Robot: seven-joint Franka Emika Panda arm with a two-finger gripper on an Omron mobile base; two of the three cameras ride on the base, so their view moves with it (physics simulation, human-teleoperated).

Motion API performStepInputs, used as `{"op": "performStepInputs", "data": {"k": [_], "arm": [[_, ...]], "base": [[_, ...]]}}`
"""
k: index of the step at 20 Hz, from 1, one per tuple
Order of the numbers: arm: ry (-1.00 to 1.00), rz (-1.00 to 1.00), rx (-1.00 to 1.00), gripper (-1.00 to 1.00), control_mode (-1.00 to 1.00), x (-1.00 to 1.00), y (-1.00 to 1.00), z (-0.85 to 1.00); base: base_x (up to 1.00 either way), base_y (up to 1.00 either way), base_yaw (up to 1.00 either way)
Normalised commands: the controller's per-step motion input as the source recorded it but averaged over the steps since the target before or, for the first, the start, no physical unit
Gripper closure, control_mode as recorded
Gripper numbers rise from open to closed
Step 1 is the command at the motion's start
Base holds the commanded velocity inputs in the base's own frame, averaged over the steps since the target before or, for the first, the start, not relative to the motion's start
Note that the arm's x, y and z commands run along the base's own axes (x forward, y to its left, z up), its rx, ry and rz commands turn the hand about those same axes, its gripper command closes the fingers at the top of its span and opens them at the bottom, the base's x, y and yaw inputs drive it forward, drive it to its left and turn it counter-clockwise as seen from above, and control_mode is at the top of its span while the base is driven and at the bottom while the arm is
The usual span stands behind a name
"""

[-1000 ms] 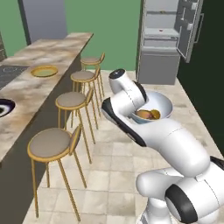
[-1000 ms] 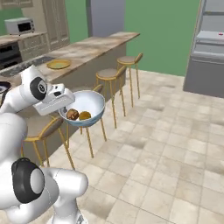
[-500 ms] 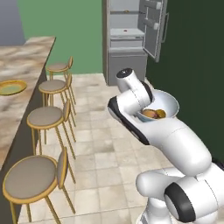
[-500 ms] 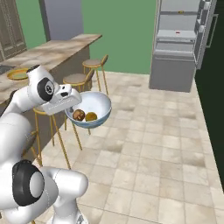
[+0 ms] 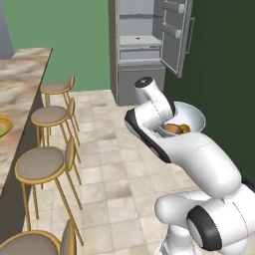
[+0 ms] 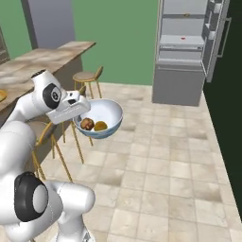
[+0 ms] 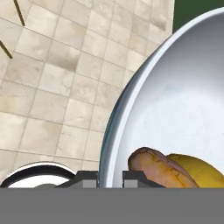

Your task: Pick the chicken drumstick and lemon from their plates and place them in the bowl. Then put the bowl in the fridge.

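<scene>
Bowl carried toward the open fridge.
The gripper (image 7: 109, 179) is clamped on the rim of the bowl (image 6: 108, 113), held above the floor well short of the fridge (image 6: 186, 52); chicken drumstick (image 6: 86, 124) and lemon (image 6: 100, 126) lie touching inside the bowl.

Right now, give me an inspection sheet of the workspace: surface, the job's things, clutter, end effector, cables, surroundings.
Surface: marble counter at the left; beige tiled floor ahead.
Job's things: bowl held in the air, with the chicken drumstick and lemon inside, side by side. Fridge ahead with its door open. A yellow plate sits on the counter.
Clutter: nothing seen.
End effector: shut on the bowl's rim, one finger on each side of the wall.
Cables: nothing seen.
Surroundings: gold-framed bar stools along the counter, green wall behind.
</scene>
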Motion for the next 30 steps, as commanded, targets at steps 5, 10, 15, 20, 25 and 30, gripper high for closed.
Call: {"op": "performStepInputs", "data": {"k": [5, 10, 15, 20, 25, 30], "arm": [[0.00, 0.00, 0.00, 1.00, 1.00, 0.00, 0.00, 0.00], [0.00, 0.00, 0.00, 1.00, 1.00, 0.00, 0.00, 0.00], [0.00, 0.00, 0.00, 1.00, 1.00, 0.00, 0.00, 0.00], [0.00, 0.00, 0.00, 1.00, 1.00, 0.00, 0.00, 0.00], [0.00, 0.00, 0.00, 1.00, 1.00, 0.00, 0.00, 0.00], [0.00, 0.00, 0.00, 1.00, 1.00, 0.00, 0.00, 0.00]], "base": [[0.94, 0.05, -0.03], [0.94, 0.00, 0.00], [0.94, -0.10, 0.01], [0.94, -0.21, 0.08], [0.93, -0.28, 0.03], [0.85, -0.33, 0.00]]}}
